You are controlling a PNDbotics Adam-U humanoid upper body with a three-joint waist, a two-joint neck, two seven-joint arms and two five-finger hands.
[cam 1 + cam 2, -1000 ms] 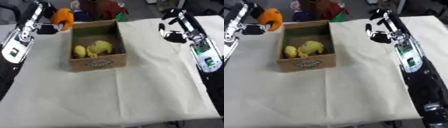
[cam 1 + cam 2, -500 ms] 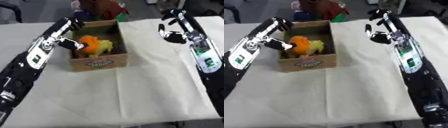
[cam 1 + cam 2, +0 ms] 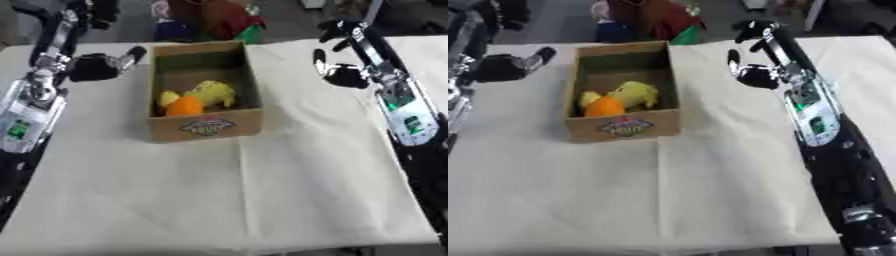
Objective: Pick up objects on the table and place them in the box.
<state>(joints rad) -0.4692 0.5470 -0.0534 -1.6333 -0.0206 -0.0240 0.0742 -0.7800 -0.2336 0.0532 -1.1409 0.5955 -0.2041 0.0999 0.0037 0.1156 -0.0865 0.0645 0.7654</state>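
- While the left robot hand [image 3: 98,66] hangs above the desk just left of the box, its fingers look relaxed and it holds nothing; one finger points toward the box's far left corner.
- The right robot hand [image 3: 337,56] is raised over the far right part of the desk, well apart from the box, with fingers spread and nothing in it.
- Both arms run from the near corners up the sides of the view, black with silver and green-marked panels.
- The desk [image 3: 262,190] is covered by a pale cream cloth with faint fold creases; the near half of it is bare cloth.
- Beyond the far edge there is a dark floor and a blurred heap of red-brown, blue and green things [image 3: 210,17] that I cannot make out.
- The cardboard box [image 3: 206,125] stands open on the far left-centre of the desk, its long sides running away from the robot, a round label on its near wall.
- Open cloth lies on every side of the box, with the widest stretch in front and to the right.
- An orange round object [image 3: 185,106] lies inside the box against the near wall, touching a yellow soft toy [image 3: 210,92] beside it.
- Both things lie right of the left robot hand, below the box's rim, and well left of the right robot hand.
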